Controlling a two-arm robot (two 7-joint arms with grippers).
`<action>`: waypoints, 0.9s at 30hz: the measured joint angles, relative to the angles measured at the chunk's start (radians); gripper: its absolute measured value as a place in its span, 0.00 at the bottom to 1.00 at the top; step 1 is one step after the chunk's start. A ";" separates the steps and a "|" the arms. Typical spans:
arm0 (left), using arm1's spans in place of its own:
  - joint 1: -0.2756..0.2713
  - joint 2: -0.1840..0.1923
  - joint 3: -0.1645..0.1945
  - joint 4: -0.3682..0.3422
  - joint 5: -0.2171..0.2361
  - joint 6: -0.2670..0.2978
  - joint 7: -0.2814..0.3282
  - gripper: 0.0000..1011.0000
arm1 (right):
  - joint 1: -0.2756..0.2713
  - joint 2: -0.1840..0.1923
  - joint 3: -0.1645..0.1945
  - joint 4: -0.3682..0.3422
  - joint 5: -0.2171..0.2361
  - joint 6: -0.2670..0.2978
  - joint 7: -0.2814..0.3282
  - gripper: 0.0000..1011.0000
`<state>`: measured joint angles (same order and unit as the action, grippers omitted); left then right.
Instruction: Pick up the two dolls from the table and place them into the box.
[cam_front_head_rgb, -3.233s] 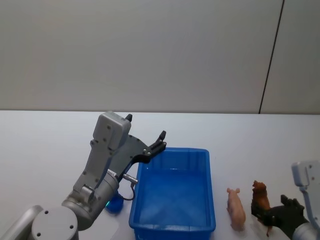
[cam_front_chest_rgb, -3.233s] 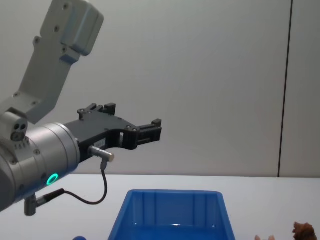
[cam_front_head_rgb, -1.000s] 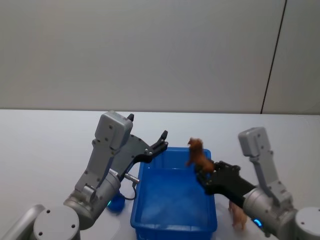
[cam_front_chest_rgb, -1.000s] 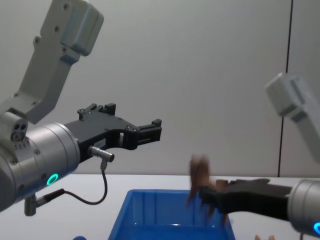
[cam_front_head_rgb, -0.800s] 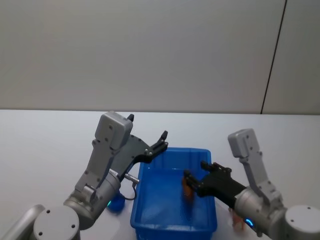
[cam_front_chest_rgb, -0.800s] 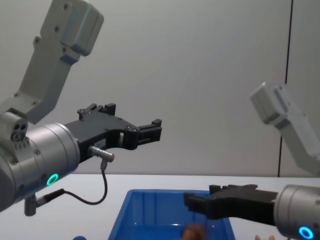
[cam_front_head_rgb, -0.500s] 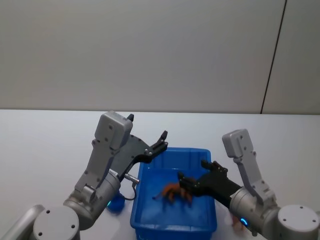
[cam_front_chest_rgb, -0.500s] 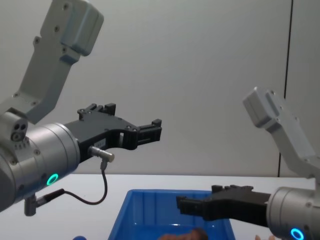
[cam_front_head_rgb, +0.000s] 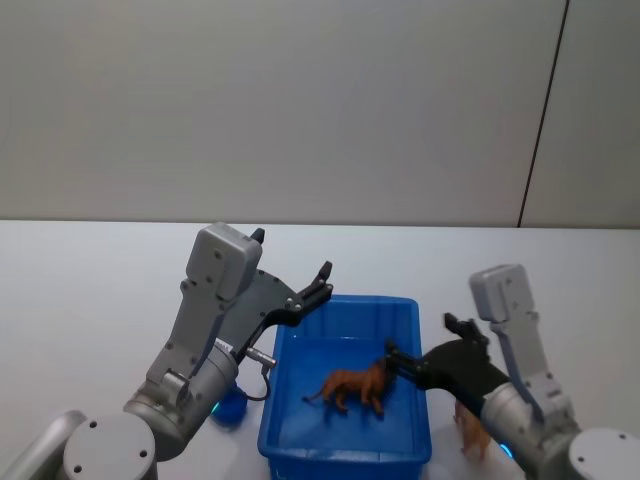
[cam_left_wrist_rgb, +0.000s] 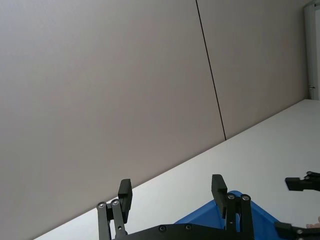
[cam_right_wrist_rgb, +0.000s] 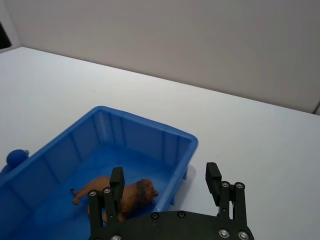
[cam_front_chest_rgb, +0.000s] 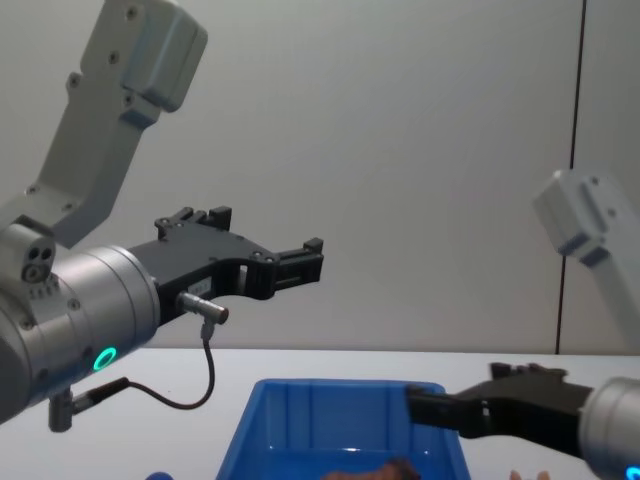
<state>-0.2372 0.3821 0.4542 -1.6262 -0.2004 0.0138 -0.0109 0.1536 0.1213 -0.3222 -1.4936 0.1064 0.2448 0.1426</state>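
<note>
The brown doll (cam_front_head_rgb: 350, 385) is pictured on the floor of the blue box (cam_front_head_rgb: 345, 300). Its maned head is turned towards the right wall and its legs point to the near wall. The right gripper (cam_front_head_rgb: 420, 338) is held just above the box's right rim, close to the doll's head, with its jaws spread wide and nothing between them.

From the right wrist, the doll (cam_right_wrist_rgb: 125, 192) is seen from above, beneath the parted fingers of the right gripper (cam_right_wrist_rgb: 165, 177), and the ribbed inner walls of the box (cam_right_wrist_rgb: 150, 125) are laid bare. From the chest, only a sliver of brown (cam_front_chest_rgb: 385, 468) is caught inside the box (cam_front_chest_rgb: 345, 405), while the right gripper (cam_front_chest_rgb: 470, 390) is shown side-on over the rim.

The pink doll (cam_front_head_rgb: 470, 432) lies on the white table (cam_front_head_rgb: 90, 290) just right of the box, partly hidden by the right arm.

The left gripper (cam_front_head_rgb: 290, 255) is raised above the box's far left corner, its jaws released and empty. In its own wrist view the left gripper (cam_left_wrist_rgb: 171, 190) is framed against the grey wall (cam_left_wrist_rgb: 100, 75), with a corner of the box (cam_left_wrist_rgb: 215, 217) below.

A rounded blue toy (cam_front_head_rgb: 232, 405) sits on the table just beside the box's left wall, tucked under the left arm. It is glimpsed again (cam_right_wrist_rgb: 15, 157) from the right wrist.
</note>
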 joint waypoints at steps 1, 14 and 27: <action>0.000 0.000 0.000 0.000 0.000 0.000 0.000 0.99 | -0.004 0.002 0.001 -0.005 0.000 0.002 -0.010 0.99; 0.000 0.000 0.000 0.000 0.000 0.000 0.000 0.99 | -0.103 0.047 0.020 -0.125 0.023 0.063 -0.150 0.99; 0.000 0.000 0.000 0.000 0.000 0.000 0.000 0.99 | -0.157 0.062 0.029 -0.165 0.066 0.139 -0.193 0.99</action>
<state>-0.2371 0.3821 0.4542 -1.6262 -0.2004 0.0138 -0.0109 -0.0032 0.1833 -0.2937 -1.6588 0.1726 0.3837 -0.0501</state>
